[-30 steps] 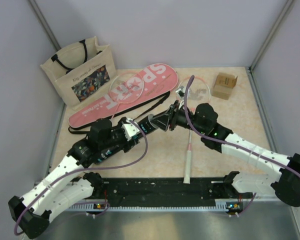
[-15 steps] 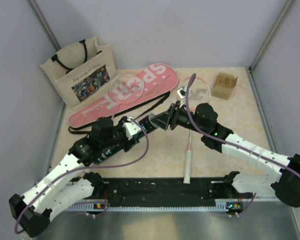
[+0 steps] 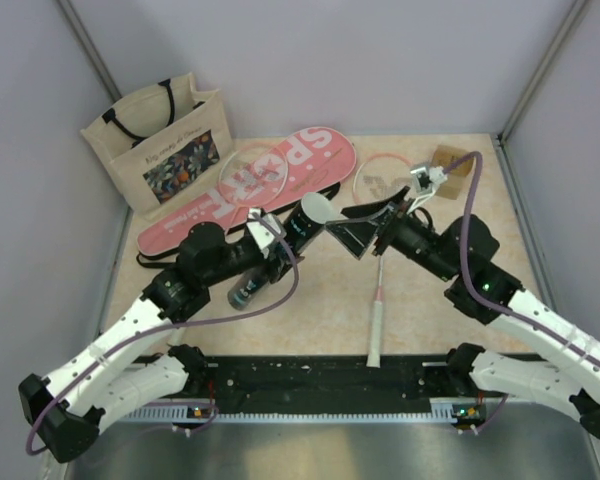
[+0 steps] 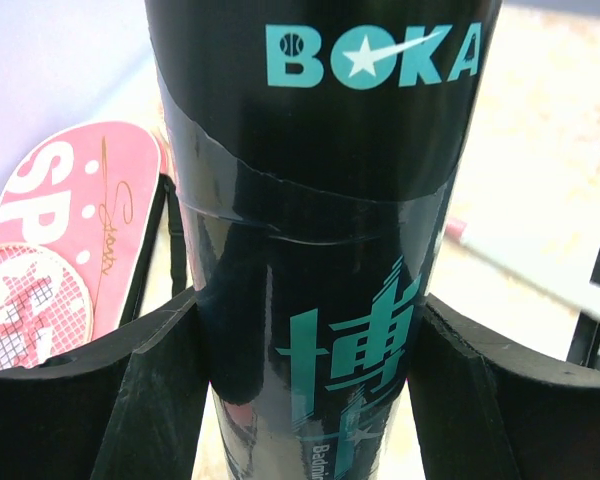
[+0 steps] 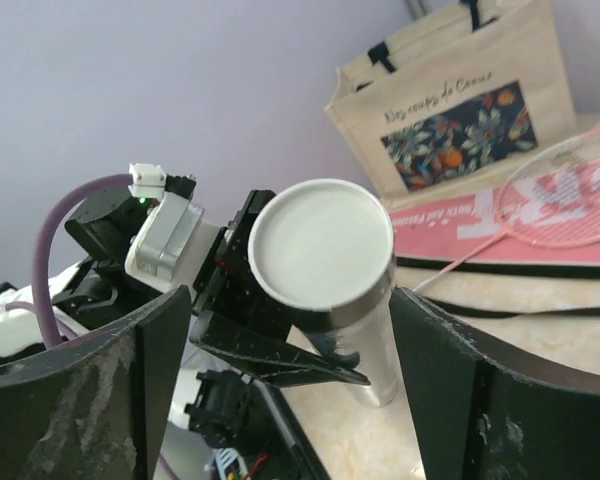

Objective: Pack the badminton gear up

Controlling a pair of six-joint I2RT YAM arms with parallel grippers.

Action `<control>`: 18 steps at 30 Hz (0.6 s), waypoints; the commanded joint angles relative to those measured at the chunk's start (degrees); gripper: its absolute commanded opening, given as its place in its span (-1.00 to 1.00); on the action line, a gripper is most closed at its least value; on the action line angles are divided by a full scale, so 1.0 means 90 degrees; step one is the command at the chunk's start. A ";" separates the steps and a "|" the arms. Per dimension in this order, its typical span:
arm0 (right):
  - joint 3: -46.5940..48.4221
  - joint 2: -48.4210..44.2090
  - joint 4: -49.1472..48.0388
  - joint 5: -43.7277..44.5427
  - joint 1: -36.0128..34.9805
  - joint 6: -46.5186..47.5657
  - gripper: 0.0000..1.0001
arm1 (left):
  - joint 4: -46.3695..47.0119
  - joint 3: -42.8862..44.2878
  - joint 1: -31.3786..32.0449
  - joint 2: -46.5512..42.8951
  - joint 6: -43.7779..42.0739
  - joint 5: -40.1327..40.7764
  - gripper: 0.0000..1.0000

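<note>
**Tube: held up, nothing packed yet**

Tube (image 3: 307,224) is off the table, at the near side of the cover (image 3: 195,215), clamped mid-body by the left gripper (image 3: 276,246). Its capped end points at the right gripper (image 3: 366,226). The right jaws are spread wide just short of the cap (image 5: 322,243), touching nothing.

Status, my read:
- Cap is on. No shuttlecocks in view; can't tell whether they're inside.
- Racket one (image 3: 254,176) lies on top of the cover, not in it.
- Racket two (image 3: 377,305) lies on the table right of the cover, head away from the arms, handle toward them.
- Cover lies flat, strap (image 3: 280,212) loose along its near edge.
- Left to do: both rackets into the cover, and stow the tube.

Materials and shapes:
- Tube: rigid glossy black cylinder, teal "BOKA" print, a band seam round it. It's slick, so the grip relies on squeeze.
- Cap: flat white disc.
- Cover: thin, soft, pink, racket-shaped, white "SPORT" lettering.
- Rackets: thin pink hoops, fine strings, slim shafts, white handles.
</note>
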State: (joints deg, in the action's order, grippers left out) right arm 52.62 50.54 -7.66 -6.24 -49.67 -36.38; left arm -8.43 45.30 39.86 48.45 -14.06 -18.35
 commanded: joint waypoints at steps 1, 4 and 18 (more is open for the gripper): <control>-0.0016 -0.0391 -0.0018 0.0459 -0.0028 0.0984 0.73 | 0.0975 0.0377 0.0025 0.0095 0.0994 0.0076 -0.77; -0.0299 -0.0654 -0.0047 0.0499 -0.0028 0.1229 0.76 | 0.1160 0.0338 0.0015 0.0096 0.1522 0.0115 -0.78; -0.1315 0.0349 -0.1499 -0.1249 -0.0057 0.1358 0.77 | 0.2380 0.0368 0.0015 0.0008 0.3945 0.0242 -0.71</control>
State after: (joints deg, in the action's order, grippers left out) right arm 42.57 49.41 -11.99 -11.88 -49.74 -22.24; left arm 1.30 47.05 39.86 50.11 13.43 -15.38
